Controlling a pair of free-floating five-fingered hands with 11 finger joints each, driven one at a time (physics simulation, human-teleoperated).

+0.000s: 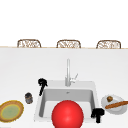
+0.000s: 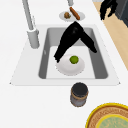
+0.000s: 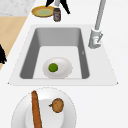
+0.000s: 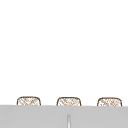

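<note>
My left hand hovers over the sink's back left corner with its fingers straight and spread; in the left side view this left hand points down toward a white plate in the basin. A green lime lies on that plate. My right hand hangs at the sink's front right corner, fingers relaxed and holding nothing, close to a white dish with a long brown stick and a brown lump. A big red ball covers the sink's front in the front view.
A dark-lidded jar stands left of the sink, and a woven-rimmed yellow-green plate lies further left. The faucet rises behind the basin. Three chair backs line the counter's far edge.
</note>
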